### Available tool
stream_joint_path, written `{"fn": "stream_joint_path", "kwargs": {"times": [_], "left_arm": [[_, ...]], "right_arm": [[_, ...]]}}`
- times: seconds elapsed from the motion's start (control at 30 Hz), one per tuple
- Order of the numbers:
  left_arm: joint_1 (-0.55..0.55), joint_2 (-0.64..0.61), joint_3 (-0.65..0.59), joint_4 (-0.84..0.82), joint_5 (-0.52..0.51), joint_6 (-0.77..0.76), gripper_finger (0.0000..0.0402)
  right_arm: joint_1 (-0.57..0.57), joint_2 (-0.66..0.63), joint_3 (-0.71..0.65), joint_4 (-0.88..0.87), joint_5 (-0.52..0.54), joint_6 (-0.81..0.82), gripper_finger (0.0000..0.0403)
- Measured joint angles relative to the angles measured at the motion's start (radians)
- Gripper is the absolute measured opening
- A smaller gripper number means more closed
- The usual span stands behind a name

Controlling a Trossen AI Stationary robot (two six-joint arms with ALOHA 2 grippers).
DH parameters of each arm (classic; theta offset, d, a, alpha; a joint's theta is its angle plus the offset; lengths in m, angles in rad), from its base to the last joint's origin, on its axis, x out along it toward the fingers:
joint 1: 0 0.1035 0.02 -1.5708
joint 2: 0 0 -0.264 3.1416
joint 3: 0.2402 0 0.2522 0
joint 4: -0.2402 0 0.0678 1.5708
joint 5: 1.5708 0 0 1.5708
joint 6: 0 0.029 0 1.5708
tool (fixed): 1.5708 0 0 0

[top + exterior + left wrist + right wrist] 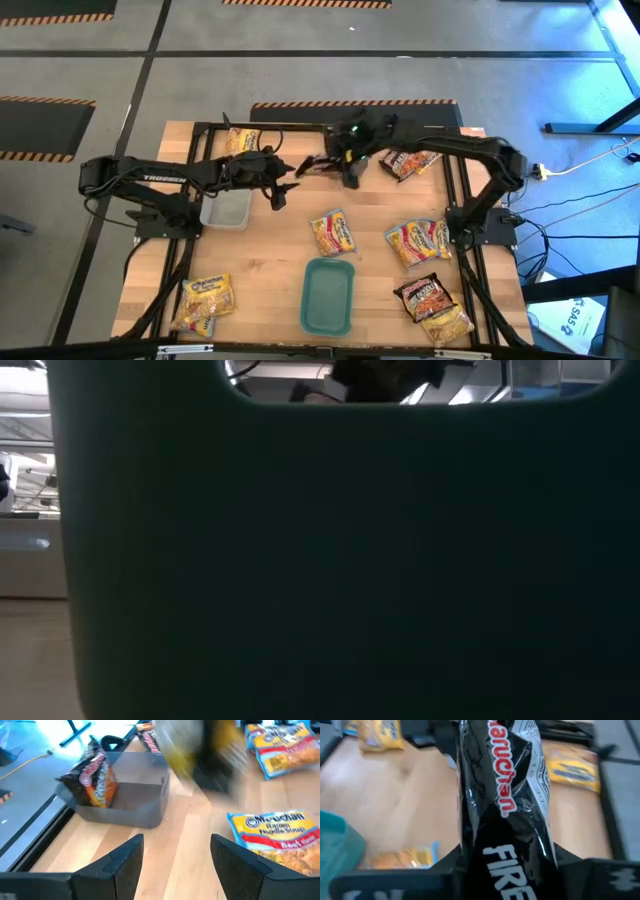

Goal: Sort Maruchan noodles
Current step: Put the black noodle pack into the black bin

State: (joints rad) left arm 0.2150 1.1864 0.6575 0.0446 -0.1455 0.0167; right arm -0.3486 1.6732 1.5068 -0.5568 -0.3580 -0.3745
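A: Over on the left side of the pale wooden table (270, 250) we see two yellow flat plastic noodle packets (205, 300) lying together near the front corner, and a clear grey plastic tub (226, 210) farther back beside the left arm.

B: We agree. Our left gripper (278, 190) hangs just past that tub, toward the table's middle. In the left wrist view its two dark fingers (125, 862) stand well apart with bare wood between them, so we hold nothing there.

A: One more yellow packet (243, 141) lies at the back edge, behind the left arm.

B: Moving to the middle, we see a pale packet with red and yellow print (334, 232) flat on the wood, and a teal rectangular plastic tray (328, 296) in front of it.

A: Behind those, our right gripper (318, 165) reaches in from the right, near the left one. The right wrist view shows its jaws pinched onto a black crinkled plastic noodle packet with red and white lettering (502, 795), which stands up between them.

B: To the right of it, a dark red-brown packet (408, 161) lies at the back. Two pale printed packets (418, 241) sit side by side near the right arm's base.

A: At the front right corner we see a dark packet (424, 295) resting partly on a yellow one (450, 325).

B: From the low view we can tell nothing; a dark teal wall (340, 560) fills it.
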Motion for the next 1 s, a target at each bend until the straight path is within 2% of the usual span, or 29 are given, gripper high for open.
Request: {"fn": "stream_joint_path", "kwargs": {"times": [0.13,0.23,0.4,0.67,0.83,1.0], "left_arm": [[0.000,-0.004,0.000,-0.047,-0.029,-0.013,0.0222],[0.000,0.016,0.000,-0.050,-0.029,0.003,0.0223],[0.000,0.038,-0.001,-0.044,-0.028,0.000,0.0222],[0.000,0.038,-0.001,-0.028,-0.027,-0.010,0.0221],[0.000,0.038,-0.001,-0.028,-0.028,-0.016,0.0221],[0.000,0.038,-0.001,-0.027,-0.028,-0.016,0.0221]], "right_arm": [[-0.104,-0.066,-0.030,-0.070,0.008,-0.049,0.0094],[-0.192,-0.077,-0.084,-0.061,0.002,-0.077,0.0097],[-0.298,-0.057,-0.192,0.072,-0.026,-0.112,0.0094],[-0.317,0.044,-0.234,0.164,-0.060,-0.159,0.0099],[-0.313,0.098,-0.235,0.159,0.021,-0.195,0.0100],[-0.313,0.125,-0.234,0.164,0.051,-0.211,0.0100]]}}
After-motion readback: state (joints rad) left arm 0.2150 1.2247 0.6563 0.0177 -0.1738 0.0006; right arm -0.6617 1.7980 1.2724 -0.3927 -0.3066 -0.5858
